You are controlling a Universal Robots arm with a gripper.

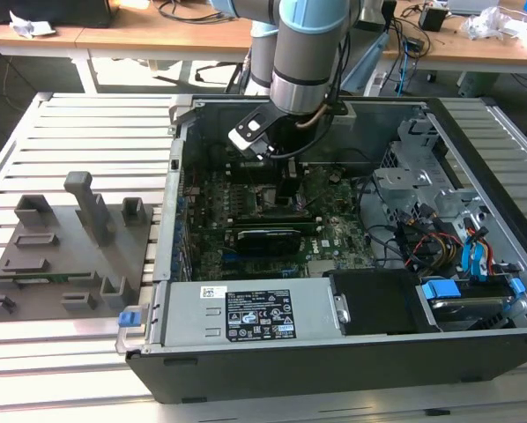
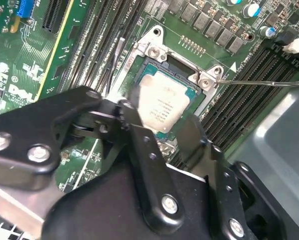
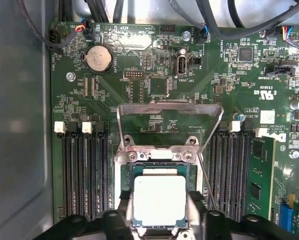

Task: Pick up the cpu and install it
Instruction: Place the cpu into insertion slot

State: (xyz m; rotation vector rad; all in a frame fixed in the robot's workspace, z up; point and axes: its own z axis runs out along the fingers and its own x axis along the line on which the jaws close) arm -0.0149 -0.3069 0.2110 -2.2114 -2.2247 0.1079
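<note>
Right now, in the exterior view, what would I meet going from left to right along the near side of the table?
grey plastic blocks → blue latch → white label → black cover → blue cables

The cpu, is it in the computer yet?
Almost. Picked up: the pincer grips the cpu right over its socket. I cannot tell whether it is seated. Left: the pincer has not let go, and the frame stands open.
</note>
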